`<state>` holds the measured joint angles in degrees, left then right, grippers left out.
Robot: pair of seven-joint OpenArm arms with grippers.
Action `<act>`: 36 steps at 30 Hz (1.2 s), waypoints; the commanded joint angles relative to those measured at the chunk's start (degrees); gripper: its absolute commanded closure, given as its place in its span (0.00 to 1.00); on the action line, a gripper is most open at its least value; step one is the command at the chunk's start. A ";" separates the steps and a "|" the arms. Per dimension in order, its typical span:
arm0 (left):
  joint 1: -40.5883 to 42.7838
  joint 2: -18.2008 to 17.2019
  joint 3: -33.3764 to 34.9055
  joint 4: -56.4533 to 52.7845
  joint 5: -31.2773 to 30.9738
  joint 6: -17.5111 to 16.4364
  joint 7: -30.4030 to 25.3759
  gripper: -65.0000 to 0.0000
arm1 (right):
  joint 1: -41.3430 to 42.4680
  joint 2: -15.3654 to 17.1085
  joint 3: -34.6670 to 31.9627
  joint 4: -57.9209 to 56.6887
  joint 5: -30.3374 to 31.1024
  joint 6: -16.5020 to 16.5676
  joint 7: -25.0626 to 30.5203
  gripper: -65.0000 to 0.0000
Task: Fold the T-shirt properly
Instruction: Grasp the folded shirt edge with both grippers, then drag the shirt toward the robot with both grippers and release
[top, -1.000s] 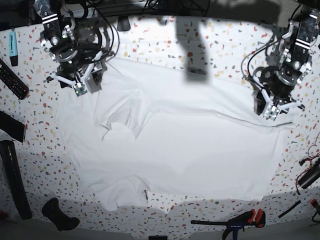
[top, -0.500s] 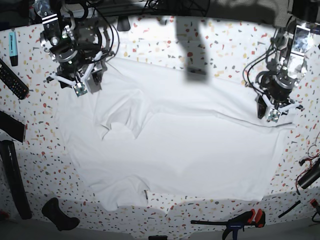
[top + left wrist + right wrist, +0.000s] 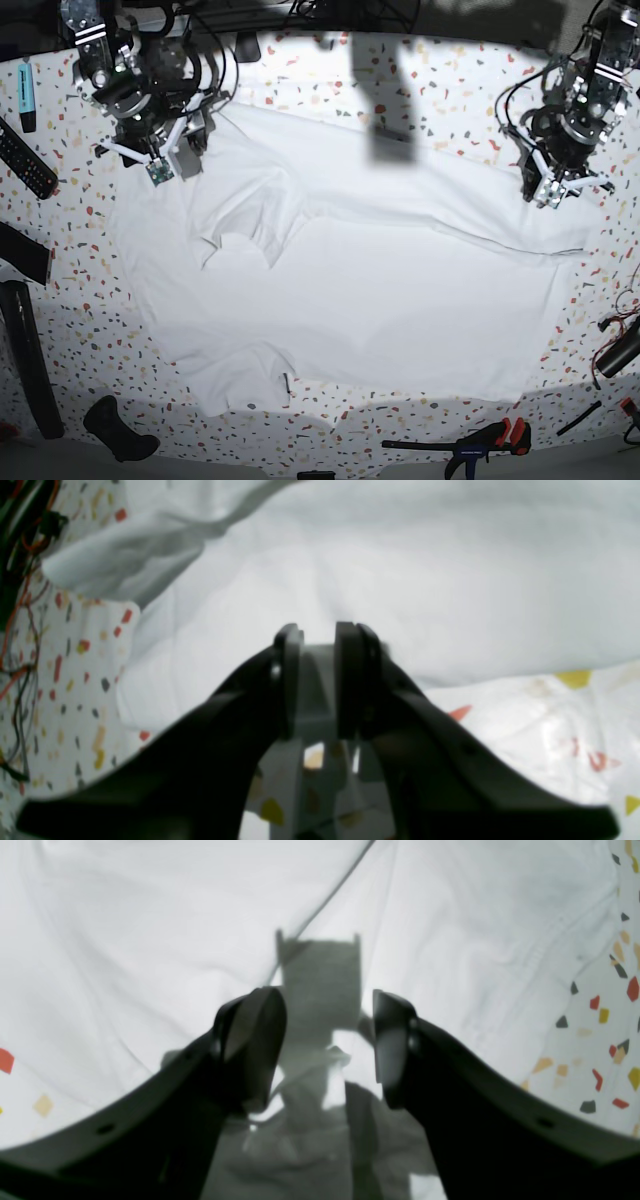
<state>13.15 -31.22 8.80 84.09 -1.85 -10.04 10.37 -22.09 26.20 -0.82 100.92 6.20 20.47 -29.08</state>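
The white T-shirt (image 3: 380, 290) lies spread flat over the speckled table, with a folded-over patch near its left part. My right gripper (image 3: 158, 168) is open and empty, hovering over the shirt's back left corner; the right wrist view shows its jaws (image 3: 325, 1040) apart above fabric (image 3: 125, 940). My left gripper (image 3: 556, 195) hovers over the shirt's back right edge. In the left wrist view its jaws (image 3: 318, 645) stand almost together with nothing between them, above the shirt's edge (image 3: 400, 570).
A remote control (image 3: 25, 160) and a blue marker (image 3: 27, 95) lie at the left. Black tools (image 3: 25, 370) and a black handle (image 3: 118, 428) lie front left. A clamp (image 3: 480, 440) lies at the front edge, cables (image 3: 620, 350) at the right.
My left gripper has moved back from the shirt's right edge and its jaws have narrowed. My right gripper has shifted slightly back and left. The shirt has shifted slightly back.
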 commanded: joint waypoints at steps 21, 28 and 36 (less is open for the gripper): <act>-15.06 -0.70 -0.17 -4.59 -14.97 -10.23 15.41 0.81 | 2.56 2.69 0.15 0.98 0.26 0.94 -2.36 0.51; -15.19 0.44 -0.17 -16.11 -14.97 -16.28 19.12 0.81 | 2.73 2.69 0.15 0.98 0.26 0.94 -2.25 0.51; -15.34 2.29 -0.17 -16.87 -14.73 -16.39 20.94 0.81 | 3.89 2.67 0.15 0.98 0.26 0.96 -2.36 0.51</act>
<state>-2.85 -29.19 7.90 68.14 -19.16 -26.79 24.67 -18.74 28.14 -1.04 100.92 6.24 21.32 -32.05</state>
